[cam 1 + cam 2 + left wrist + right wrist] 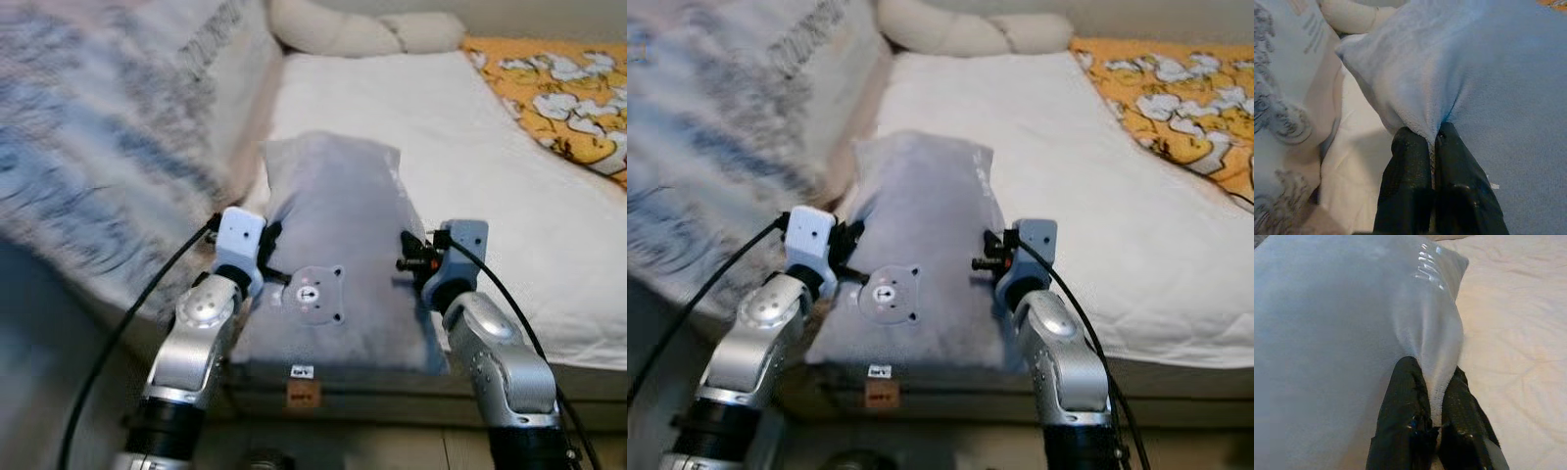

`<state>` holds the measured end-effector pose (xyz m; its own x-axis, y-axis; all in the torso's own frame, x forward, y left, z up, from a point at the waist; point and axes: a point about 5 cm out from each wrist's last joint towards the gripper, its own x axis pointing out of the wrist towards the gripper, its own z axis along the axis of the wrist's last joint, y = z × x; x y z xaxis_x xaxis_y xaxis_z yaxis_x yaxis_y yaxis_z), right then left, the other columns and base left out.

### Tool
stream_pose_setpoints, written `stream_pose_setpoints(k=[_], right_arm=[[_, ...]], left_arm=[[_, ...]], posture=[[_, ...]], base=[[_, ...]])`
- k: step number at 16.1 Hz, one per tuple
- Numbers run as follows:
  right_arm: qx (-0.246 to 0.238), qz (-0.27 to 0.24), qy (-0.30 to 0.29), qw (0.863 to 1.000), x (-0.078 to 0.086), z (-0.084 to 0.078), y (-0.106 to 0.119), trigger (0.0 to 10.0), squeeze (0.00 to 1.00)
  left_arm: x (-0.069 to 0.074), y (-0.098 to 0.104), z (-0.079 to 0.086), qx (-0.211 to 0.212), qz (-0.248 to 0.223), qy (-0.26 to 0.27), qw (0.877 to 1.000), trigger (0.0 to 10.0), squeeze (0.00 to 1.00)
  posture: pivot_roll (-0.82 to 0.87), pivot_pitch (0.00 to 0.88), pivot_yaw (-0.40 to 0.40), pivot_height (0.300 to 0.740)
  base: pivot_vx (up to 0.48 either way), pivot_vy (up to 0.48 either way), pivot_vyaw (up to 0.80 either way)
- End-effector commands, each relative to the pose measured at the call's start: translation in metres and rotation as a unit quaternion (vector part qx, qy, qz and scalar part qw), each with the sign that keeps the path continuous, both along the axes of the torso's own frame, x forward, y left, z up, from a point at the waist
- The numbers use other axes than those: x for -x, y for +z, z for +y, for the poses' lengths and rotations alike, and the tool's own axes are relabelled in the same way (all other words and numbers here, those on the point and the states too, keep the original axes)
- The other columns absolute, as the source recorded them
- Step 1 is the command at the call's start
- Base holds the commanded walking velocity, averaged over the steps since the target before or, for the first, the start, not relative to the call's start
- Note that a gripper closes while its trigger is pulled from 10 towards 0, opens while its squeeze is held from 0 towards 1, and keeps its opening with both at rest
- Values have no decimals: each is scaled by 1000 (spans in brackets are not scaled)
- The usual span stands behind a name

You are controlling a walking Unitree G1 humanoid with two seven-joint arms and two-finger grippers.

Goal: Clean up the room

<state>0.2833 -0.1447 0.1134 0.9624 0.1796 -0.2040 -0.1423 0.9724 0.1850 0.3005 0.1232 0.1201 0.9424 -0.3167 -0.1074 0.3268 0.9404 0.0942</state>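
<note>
A pale grey pillow [338, 250] hangs lengthwise between my two arms, above the near edge of the bed. My left gripper [1432, 139] is shut on a pinch of the pillow's fabric [1449, 73] at its left edge. Shut on a fold of the pillow [1352, 333] along its right edge is my right gripper [1436, 382]. In the eye views the left wrist [240, 240] and right wrist [453, 250] sit at either side of the pillow [926, 245], and the fingertips are hidden in the cloth.
A white mattress [470, 166] stretches ahead. A patterned grey and white cushion leans on the left. An orange cartoon-print cover [568, 88] lies at the far right. A cream bolster [362, 31] rests at the head. The bed frame edge [304, 387] is just below the pillow.
</note>
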Motion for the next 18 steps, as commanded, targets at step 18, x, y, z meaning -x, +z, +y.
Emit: stream_pose_setpoints(k=[18], right_arm=[[12, -12, -17, 1000, -5, -5, 2, 10000, 0]], left_arm=[[-5, 14, 6, -6, -34, 12, 999, 10000, 0]], posture=[[47, 0, 22, 740]], base=[[259, 0, 0]])
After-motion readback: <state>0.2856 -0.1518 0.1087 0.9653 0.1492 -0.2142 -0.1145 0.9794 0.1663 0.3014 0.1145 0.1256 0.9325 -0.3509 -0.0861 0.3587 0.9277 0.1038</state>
